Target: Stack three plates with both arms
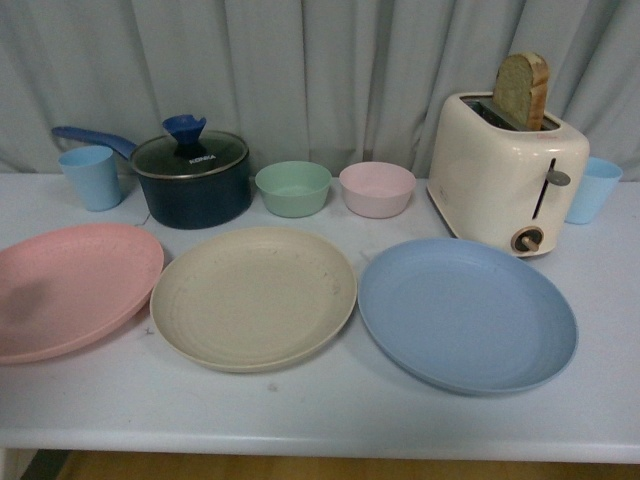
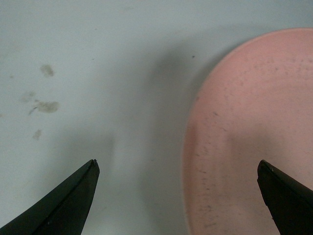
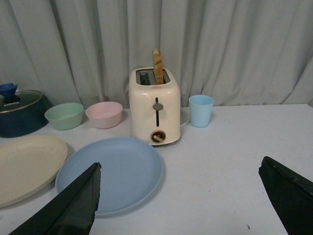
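"Pink round matte plate (image 1: 70, 285): where is it lying from you?" the observer is asking.

"At the left end of the white table (image 1: 330, 410), nearest my left arm. My left gripper (image 2: 177, 164) is hovering over its rim, spread wide and holding nothing. One finger is showing against bare table, the other against pink, so the edge is running between them."

"And the other two?"

"Beige round matte plate (image 1: 253, 295) is lying in the middle, just beside both neighbours. Blue round matte plate (image 1: 467, 312) is lying at the right end, in front of the cream toaster (image 1: 505, 175), nearest my right arm. My right gripper (image 3: 181, 164) is gaping wide too, empty, raised above the table. The blue plate is lying ahead of it and off toward the beige one, not between its fingers."

"Long axis?"

"None. All three are round, so any rim point is serving. I am judging the left side ready to come down on the pink edge; the right is needing a shift inward first."
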Controlling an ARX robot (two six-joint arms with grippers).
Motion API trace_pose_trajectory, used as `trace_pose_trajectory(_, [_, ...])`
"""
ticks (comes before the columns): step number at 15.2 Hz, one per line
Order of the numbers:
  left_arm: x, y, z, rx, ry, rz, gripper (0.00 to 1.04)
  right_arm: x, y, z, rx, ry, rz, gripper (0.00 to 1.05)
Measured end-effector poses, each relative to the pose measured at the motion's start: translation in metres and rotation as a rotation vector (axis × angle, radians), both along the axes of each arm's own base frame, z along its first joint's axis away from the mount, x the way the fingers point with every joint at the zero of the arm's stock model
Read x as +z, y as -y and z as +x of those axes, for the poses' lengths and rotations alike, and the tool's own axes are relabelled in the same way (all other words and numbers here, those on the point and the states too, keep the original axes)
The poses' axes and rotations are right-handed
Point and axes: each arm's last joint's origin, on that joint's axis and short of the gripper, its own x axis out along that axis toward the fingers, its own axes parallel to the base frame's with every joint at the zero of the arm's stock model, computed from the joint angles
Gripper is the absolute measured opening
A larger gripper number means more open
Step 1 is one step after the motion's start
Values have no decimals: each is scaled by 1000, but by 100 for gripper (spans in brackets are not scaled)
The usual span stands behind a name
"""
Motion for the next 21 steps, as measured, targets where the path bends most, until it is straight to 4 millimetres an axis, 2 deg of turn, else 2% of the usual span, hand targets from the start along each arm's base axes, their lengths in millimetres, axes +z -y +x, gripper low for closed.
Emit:
trace_pose_trajectory(2, [-6, -3, -2, 14, 8, -41, 98, 0, 0, 0, 0, 0, 0, 98])
trace_pose_trajectory(4, [-13, 6, -2, -15, -4, -73, 98, 0, 0, 0, 0, 0, 0, 98])
trace_pose_trajectory(5, [-15, 10, -1, -25, -8, -78, 94, 0, 0, 0, 0, 0, 0, 98])
trace_pose_trajectory(9, [-21, 17, 0, -29, -28, -60, 51, 0, 0, 0, 0, 0, 0, 98])
trace_pose_trajectory(13, [-20, 7, -3, 9, -33, -36, 8, 0, 0, 0, 0, 0, 0, 98])
trace_pose_trajectory(14, [-18, 3, -4, 25, -23, -40, 3, 0, 0, 0, 0, 0, 0, 98])
trace_pose_trajectory(16, [-4, -1, -8, 36, -23, 8, 3, 0, 0, 0, 0, 0, 0, 98])
trace_pose_trajectory(19, [44, -11, -18, 27, 41, 113, 3, 0, 0, 0, 0, 0, 0, 98])
trace_pose_trajectory(21, [73, -4, -25, 4, 93, 148, 3, 0, 0, 0, 0, 0, 0, 98])
